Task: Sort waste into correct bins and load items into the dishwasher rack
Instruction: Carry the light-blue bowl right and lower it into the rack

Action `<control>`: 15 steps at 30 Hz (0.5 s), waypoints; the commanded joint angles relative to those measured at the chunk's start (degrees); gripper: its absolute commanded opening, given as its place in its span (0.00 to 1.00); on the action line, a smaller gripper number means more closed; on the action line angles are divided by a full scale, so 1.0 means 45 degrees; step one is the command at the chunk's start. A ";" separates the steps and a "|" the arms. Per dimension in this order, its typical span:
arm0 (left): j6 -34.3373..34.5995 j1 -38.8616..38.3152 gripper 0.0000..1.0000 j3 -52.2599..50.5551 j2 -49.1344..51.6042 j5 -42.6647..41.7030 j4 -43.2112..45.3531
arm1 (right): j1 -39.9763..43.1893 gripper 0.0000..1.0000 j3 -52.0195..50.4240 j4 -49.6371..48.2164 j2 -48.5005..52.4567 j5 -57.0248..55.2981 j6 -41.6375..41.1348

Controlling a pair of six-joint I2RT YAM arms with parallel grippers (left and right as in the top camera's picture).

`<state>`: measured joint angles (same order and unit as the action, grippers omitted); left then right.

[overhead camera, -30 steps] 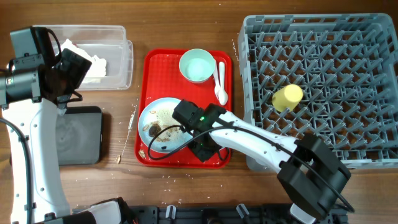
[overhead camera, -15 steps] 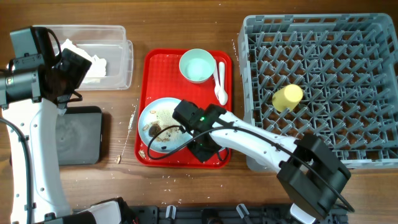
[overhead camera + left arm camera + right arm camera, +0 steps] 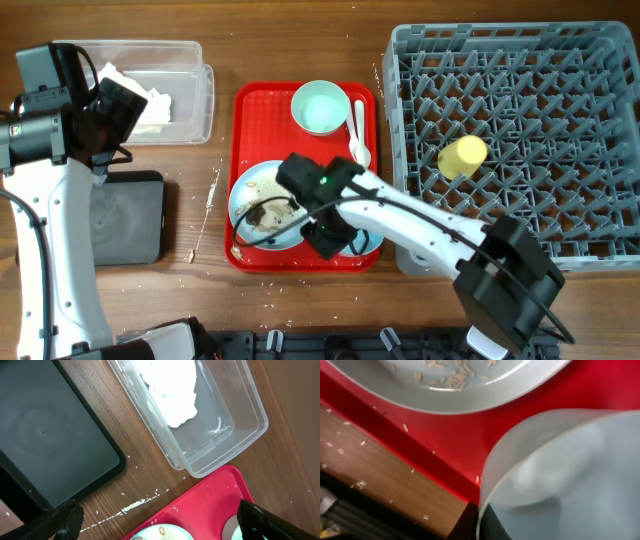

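Note:
My right gripper is shut on the rim of a pale blue-green bowl at the front of the red tray; the fingertips pinch its edge. A sliver of that bowl shows in the overhead view. The light blue plate with brown food scraps and rice lies beside it and shows in the right wrist view. A second bowl and the white spoon lie at the tray's back. The yellow cup lies in the grey rack. My left gripper is open and empty above the clear box with white napkins. No red wrapper is in view.
The black tray lies left of the red tray; it also shows in the left wrist view. Rice crumbs are scattered on the wood between them. The rack's left wall stands close to the red tray's right edge.
The red tray, with the plate, bowl and spoon on it, has slid slightly to the right and forward along with my right gripper. The left arm has not moved.

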<state>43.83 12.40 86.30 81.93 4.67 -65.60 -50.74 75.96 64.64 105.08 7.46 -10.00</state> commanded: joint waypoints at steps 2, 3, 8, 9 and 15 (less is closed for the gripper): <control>-0.0015 0.0053 1.00 -0.0015 0.0083 0.0165 -0.0010 | 0.0918 0.04 0.2016 0.0855 -0.0180 -0.0078 -0.0097; -0.0015 0.0053 1.00 -0.0010 0.0083 0.0165 -0.0005 | 0.1277 0.04 0.2594 0.1093 -0.0321 -0.0078 -0.0063; -0.0015 0.0053 1.00 -0.0015 0.0083 0.0165 -0.0005 | 0.4221 0.04 0.4983 0.1802 -0.1452 -0.0442 0.0709; -0.0015 0.0053 1.00 -0.0010 0.0083 0.0165 -0.0005 | 0.5017 0.04 0.5168 0.1787 -0.1783 -0.0180 0.1098; -0.0015 0.0053 1.00 -0.0015 0.0083 0.0165 -0.0005 | 1.0559 0.04 0.5260 0.1656 -0.2550 0.3104 0.2773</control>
<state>43.83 12.40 86.30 81.93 4.64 -65.63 -13.50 98.85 72.10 94.63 11.18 -2.96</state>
